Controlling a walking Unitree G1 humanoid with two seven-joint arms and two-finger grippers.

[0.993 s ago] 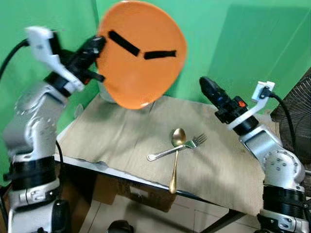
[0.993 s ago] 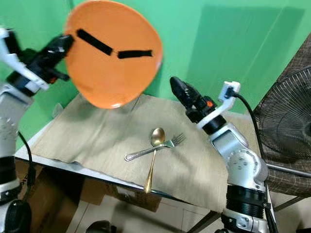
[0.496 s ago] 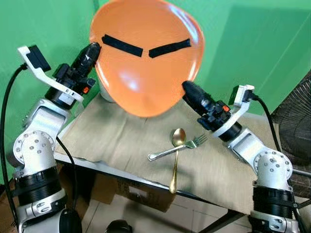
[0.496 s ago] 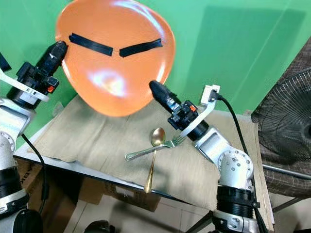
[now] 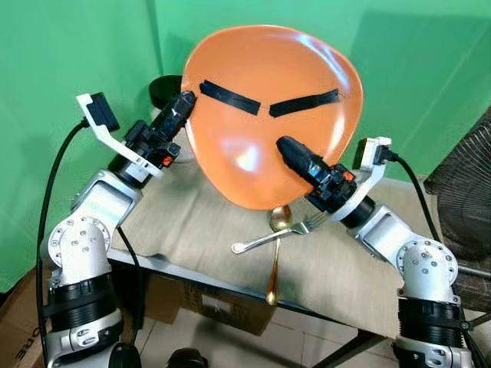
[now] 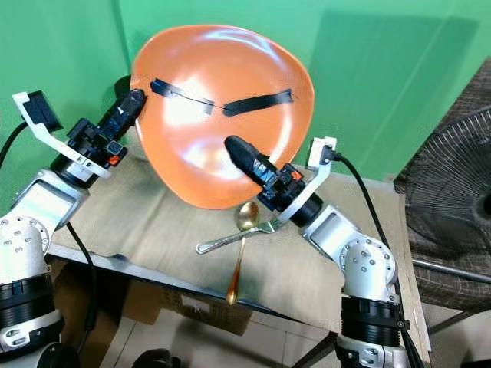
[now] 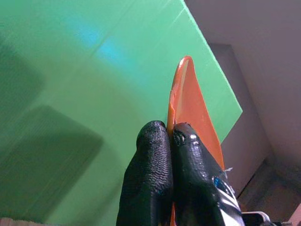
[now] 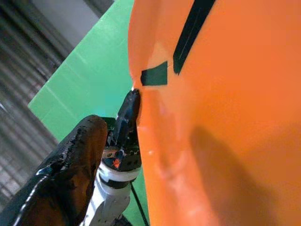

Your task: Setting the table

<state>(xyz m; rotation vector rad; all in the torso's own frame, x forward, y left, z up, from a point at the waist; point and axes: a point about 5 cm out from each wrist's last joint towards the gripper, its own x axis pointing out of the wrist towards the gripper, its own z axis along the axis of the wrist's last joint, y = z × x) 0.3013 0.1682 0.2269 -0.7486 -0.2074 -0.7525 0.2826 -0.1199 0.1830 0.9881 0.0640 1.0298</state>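
Two utensils lie nearest, on a tan cloth [image 5: 192, 222] covering the table [image 5: 192, 274]: a gold spoon [image 5: 275, 249] with its handle over the near edge and its bowl pointing far, and a silver fork [image 5: 278, 234] crossing it, tines to the right.

Above them, an orange plate [image 5: 268, 123] is held in the air, tipped up nearly on edge so its upper side faces the camera. Rounded-triangular outline, glossy, with two strips of black tape [image 5: 229, 97] slanting toward each other on the upper half. Its lower edge hangs just over the spoon bowl.

Left gripper [image 5: 182, 106]: arm raised from the left, elbow bent, forearm angled up and to the right. Fingers closed tight on the plate's left rim; the left wrist view shows both black fingers [image 7: 151, 179] pinching the thin orange edge between them.

Right gripper [image 5: 295, 156]: arm reaches in from the right, forearm angled up and left, black tip in front of the plate's lower middle. Contact with the plate is unclear, and I cannot tell how far its fingers are parted; the right wrist view shows one finger [image 8: 75, 165] beside the orange surface.

Far behind, a green backdrop [image 5: 77, 61]; a fan [image 5: 468, 184] at far right.
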